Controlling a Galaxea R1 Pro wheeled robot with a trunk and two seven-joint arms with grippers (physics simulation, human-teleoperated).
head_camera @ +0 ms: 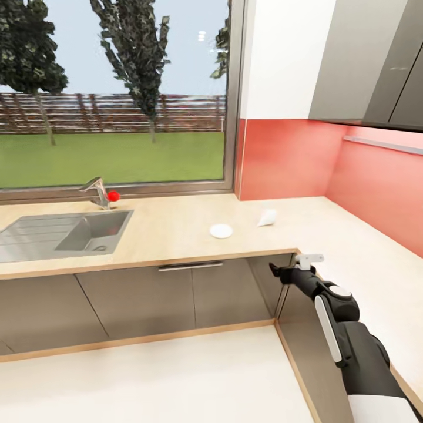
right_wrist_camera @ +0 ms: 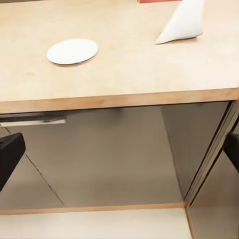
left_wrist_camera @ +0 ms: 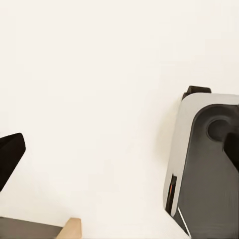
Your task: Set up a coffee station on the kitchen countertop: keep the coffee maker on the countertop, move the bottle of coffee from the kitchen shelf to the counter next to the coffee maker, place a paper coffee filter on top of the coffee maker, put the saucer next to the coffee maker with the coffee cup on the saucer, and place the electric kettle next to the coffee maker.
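The saucer (head_camera: 221,231) and paper coffee filter (head_camera: 267,218) lie apart on my counter (head_camera: 176,235), right of the sink (head_camera: 59,235). My right tool (head_camera: 288,271) hangs empty below the counter edge, jaws spread wide, touching nothing.

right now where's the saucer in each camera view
Head view: saucer on the kitchen countertop, right of the sink.
Right wrist view: saucer on the same worktop.
Left wrist view: not in it.
Shared landmark: the paper coffee filter lying close by.

head view overlooking kitchen countertop (head_camera: 176,229), right wrist nearer, sharing saucer (head_camera: 221,231)
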